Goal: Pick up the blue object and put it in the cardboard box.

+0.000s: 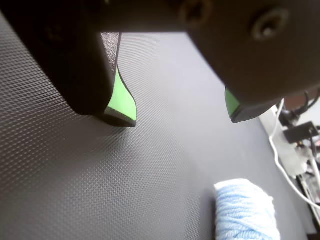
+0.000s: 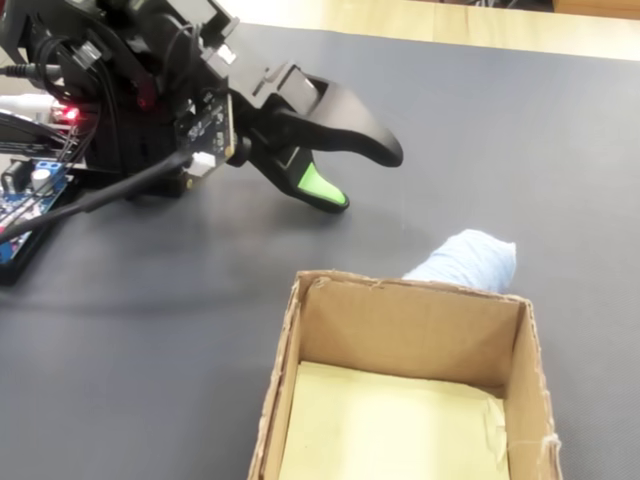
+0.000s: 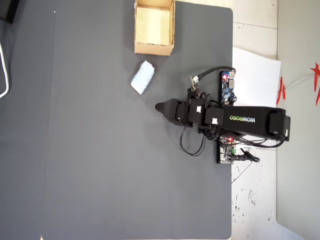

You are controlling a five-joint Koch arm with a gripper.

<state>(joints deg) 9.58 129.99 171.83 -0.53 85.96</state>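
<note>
Two green-padded jaws of the gripper (image 1: 182, 117) stand wide apart and empty in the wrist view, above bare mat. The overhead view shows the blue object (image 3: 142, 77) lying just beside the cardboard box (image 3: 154, 48), apart from the gripper.

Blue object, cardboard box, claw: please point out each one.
blue object (image 3: 142, 77): overhead view, middle of the ribbed lump.
cardboard box (image 2: 408, 327): fixed view, inner face of the far wall.
claw (image 1: 182, 112): wrist view, gap between the green-padded tips.
</note>
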